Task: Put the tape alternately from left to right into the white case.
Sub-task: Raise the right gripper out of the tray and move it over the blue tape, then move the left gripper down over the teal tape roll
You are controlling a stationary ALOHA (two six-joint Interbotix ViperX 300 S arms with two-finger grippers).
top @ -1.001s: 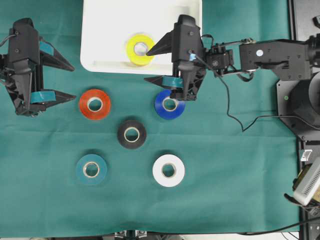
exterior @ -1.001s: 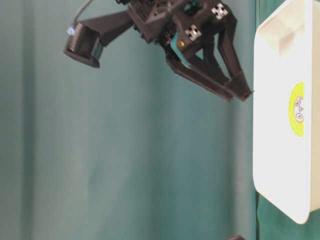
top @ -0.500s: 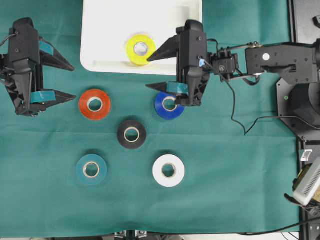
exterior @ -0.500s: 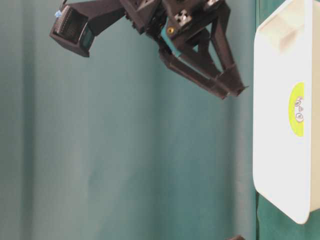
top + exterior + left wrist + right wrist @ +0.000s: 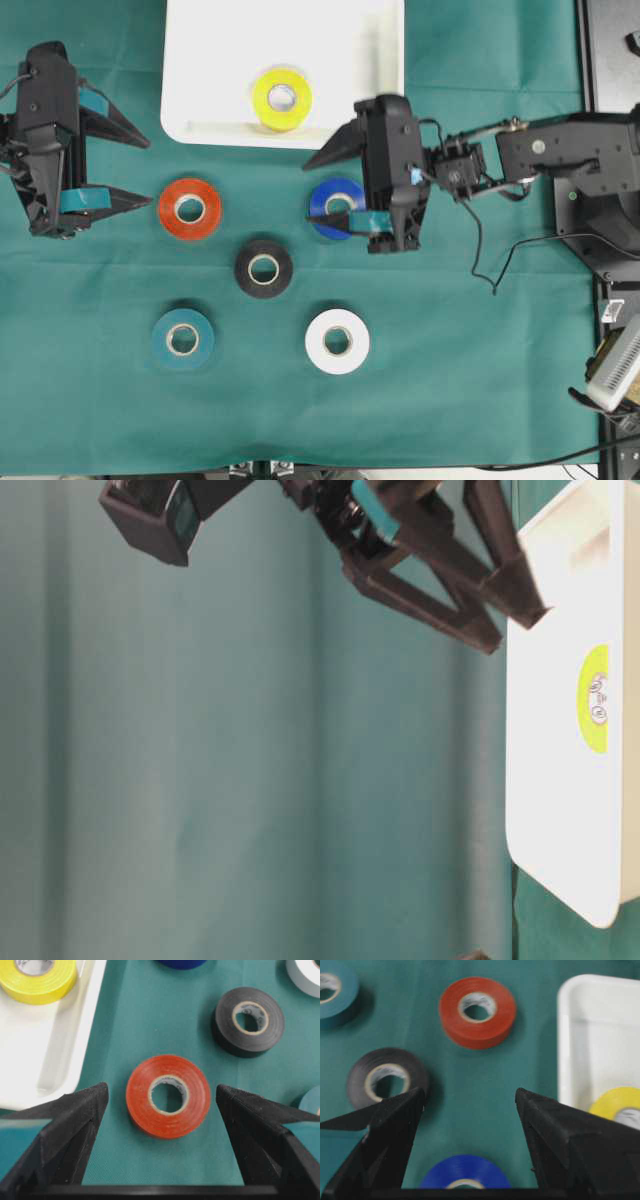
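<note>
**Ana:** Progress first, please. How much of the tape is lying in the case (image 5: 200, 60) now?

**Ben:** One roll only. The yellow roll (image 5: 281, 98) is sitting inside the case, near its front rim. Five rolls are waiting on the green worktop (image 5: 450, 350), so I am judging the task as just begun, about one sixth done.

**Ana:** Which five are you counting?

**Ben:** One red (image 5: 190, 208), one blue (image 5: 337, 205), one black (image 5: 264, 268), one teal (image 5: 183, 339) and one white (image 5: 337, 341). Together with the yellow one that is making six rolls, one of each colour, and one case.

**Ana:** And the grippers, are they holding something?

**Ben:** No. The left gripper (image 5: 128, 167) is hanging with its fingers spread wide and empty; in its wrist view the red roll is lying between the two fingers, but they are not touching it. The right gripper (image 5: 322, 188) is also released and carrying nothing; it is hovering over the blue roll, just in front of the case.

**Ana:** So whose turn is coming?

**Ben:** I am guessing the left one, because the red roll is lined up in front of it. That is only my reading.
</note>
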